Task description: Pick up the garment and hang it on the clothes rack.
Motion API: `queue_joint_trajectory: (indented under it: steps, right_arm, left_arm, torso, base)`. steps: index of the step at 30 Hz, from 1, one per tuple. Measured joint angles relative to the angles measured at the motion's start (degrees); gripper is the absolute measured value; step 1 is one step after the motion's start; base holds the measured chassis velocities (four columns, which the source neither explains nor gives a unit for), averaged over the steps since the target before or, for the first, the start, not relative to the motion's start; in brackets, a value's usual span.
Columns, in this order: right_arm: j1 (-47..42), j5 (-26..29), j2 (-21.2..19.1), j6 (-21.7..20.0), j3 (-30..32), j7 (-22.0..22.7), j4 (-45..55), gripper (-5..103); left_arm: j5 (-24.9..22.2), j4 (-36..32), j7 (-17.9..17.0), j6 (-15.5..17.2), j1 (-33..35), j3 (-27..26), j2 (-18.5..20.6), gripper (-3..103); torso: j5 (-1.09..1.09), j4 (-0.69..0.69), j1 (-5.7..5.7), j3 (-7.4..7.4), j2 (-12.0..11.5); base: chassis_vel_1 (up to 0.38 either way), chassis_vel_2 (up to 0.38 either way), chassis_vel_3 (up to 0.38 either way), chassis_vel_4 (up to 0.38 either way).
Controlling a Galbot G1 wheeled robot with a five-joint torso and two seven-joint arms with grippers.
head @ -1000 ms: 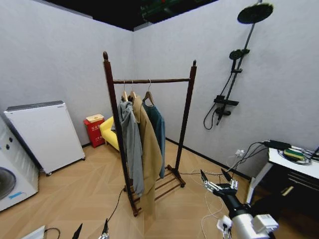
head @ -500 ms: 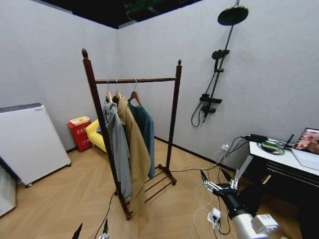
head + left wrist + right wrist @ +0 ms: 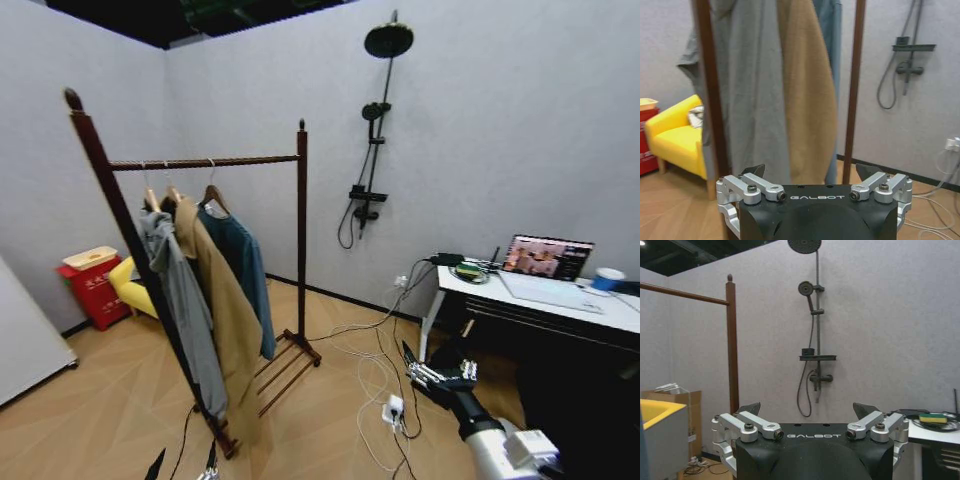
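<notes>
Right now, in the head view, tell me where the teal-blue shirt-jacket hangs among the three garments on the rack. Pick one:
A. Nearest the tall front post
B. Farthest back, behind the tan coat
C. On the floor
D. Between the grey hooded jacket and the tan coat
B: the teal-blue shirt-jacket hangs on the clothes rack behind the tan coat; the grey hooded jacket is nearest the front post.

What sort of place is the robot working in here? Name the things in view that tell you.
Probably a staged test room mimicking a home, not a real one: a tall reddish-brown wooden clothes rack stands on wood-pattern flooring, a black wall-mounted shower set hangs with no basin, and a white desk carries an open laptop.
</notes>
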Motion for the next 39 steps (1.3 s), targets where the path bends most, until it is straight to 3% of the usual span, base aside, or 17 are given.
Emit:
queue_joint_trajectory:
  steps: [23,39]
  right_arm:
    - [0.0,0.0,0.0,0.0,0.0,0.0,0.0,100]
    - [0.0,0.0,0.0,0.0,0.0,0.0,0.0,100]
  left_arm:
    - [0.0,0.0,0.0,0.0,0.0,0.0,0.0,100]
    - [0.0,0.0,0.0,0.0,0.0,0.0,0.0,100]
  torso:
    - [0.0,0.01,0.03,0.01,0.0]
    - [-0.01,0.01,0.0,0.0,0.0]
  base:
    - [-0.092,-0.106,-0.1,-0.089]
    - [0.184,-0.186,-0.171,0.171]
